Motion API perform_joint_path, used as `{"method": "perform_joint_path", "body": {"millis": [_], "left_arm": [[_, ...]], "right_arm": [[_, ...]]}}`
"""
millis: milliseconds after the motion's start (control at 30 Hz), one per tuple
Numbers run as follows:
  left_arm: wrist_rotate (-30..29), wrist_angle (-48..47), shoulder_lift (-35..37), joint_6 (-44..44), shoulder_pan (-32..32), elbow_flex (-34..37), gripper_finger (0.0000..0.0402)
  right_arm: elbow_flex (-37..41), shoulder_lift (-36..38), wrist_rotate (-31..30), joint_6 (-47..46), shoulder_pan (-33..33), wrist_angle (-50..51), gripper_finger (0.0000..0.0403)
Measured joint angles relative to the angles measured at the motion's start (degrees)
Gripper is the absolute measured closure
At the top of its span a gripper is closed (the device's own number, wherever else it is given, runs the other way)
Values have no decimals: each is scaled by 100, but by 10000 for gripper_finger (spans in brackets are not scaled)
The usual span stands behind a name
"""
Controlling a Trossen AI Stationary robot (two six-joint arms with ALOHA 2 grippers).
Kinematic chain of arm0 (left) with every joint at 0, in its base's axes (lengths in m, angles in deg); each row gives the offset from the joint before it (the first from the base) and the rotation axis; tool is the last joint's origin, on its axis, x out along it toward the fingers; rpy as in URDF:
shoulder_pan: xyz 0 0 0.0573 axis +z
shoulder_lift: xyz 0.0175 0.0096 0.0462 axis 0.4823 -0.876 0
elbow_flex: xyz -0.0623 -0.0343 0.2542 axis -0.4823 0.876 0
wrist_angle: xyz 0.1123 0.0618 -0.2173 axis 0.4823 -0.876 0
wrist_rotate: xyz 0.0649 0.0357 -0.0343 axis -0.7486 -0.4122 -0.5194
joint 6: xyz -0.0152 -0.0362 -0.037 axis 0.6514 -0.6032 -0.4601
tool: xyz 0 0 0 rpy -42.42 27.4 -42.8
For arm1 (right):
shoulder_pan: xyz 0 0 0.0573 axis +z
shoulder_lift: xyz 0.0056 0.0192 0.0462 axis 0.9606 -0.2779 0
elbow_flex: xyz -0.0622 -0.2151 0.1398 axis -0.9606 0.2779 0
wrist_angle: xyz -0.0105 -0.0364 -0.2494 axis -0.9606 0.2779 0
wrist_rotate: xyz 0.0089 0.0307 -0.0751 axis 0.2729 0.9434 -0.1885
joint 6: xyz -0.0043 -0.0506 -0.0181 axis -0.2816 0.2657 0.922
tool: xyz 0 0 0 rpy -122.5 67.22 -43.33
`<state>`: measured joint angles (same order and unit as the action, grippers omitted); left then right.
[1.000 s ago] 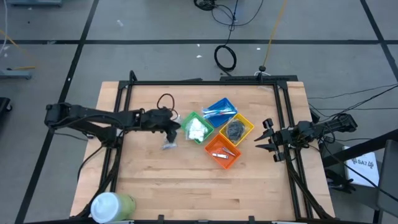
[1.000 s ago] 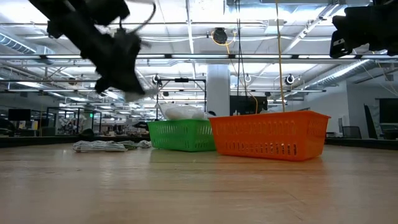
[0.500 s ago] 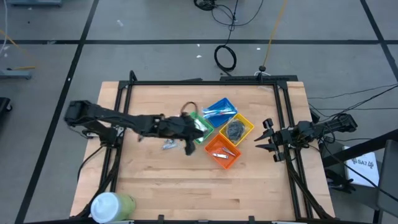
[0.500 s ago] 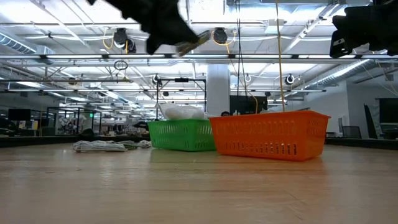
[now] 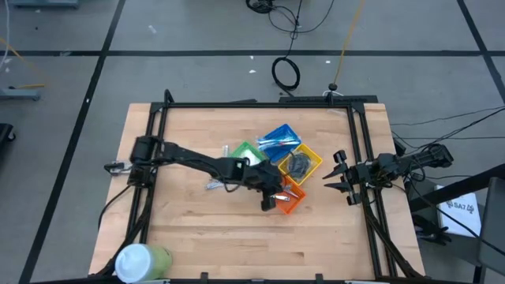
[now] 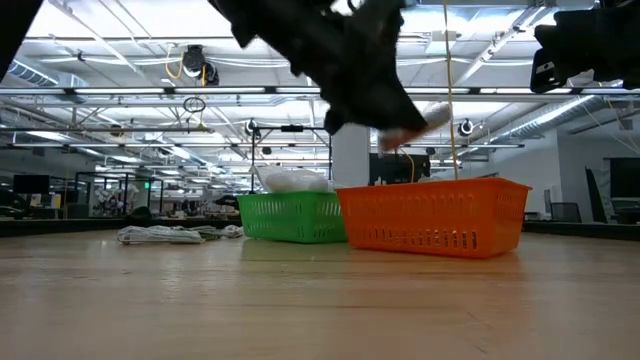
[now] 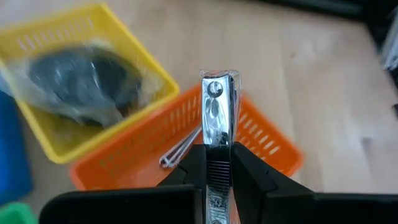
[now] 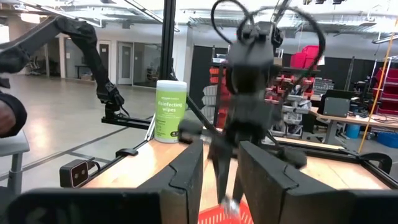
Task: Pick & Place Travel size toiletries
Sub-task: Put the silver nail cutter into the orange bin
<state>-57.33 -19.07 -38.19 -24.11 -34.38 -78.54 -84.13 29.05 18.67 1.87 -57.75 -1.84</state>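
Note:
My left gripper [image 5: 273, 202] hangs over the orange bin [image 5: 290, 197], shut on a short silver metal piece [image 7: 218, 112] in clear wrap. The low view shows the piece [image 6: 424, 117] above that bin [image 6: 435, 215]. Other silver pieces [image 7: 180, 152] lie inside the bin. The yellow bin [image 5: 309, 160] holds a dark grey wad [image 7: 74, 78], the green bin [image 5: 241, 151] white packets and the blue bin [image 5: 278, 138] blue-and-white sticks. A loose packet [image 5: 215, 184] lies on the table. My right gripper [image 5: 338, 177] waits open at the right edge. My left gripper pinches the silver piece by its rear half [image 7: 218, 167] between the two fingers. The fingers [image 7: 194, 171] lie along it and slant downward from the table's left. Its front end sticks out past the fingertips. The piece is lifted clear above the orange bin.
The four bins stand close together in a cluster right of the table's middle. A large green-and-white cylinder [image 5: 142, 260] stands at the near left corner. A black frame [image 5: 158, 118] runs around the table.
My left gripper has travelled toward the table's right edge, from beside the green bin to above the orange bin. It carried the silver piece clear of the table and rolled its wrist on the way. The loose packet stayed on the table.

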Motion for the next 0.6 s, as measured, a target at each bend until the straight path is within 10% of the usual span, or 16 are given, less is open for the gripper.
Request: {"method": "perform_joint_path", "body": {"millis": [600], "left_arm": [[-4,-16,-449,-298,42,-41,296]], "right_arm": [[2,0,2,-1,0,-7,312]]}}
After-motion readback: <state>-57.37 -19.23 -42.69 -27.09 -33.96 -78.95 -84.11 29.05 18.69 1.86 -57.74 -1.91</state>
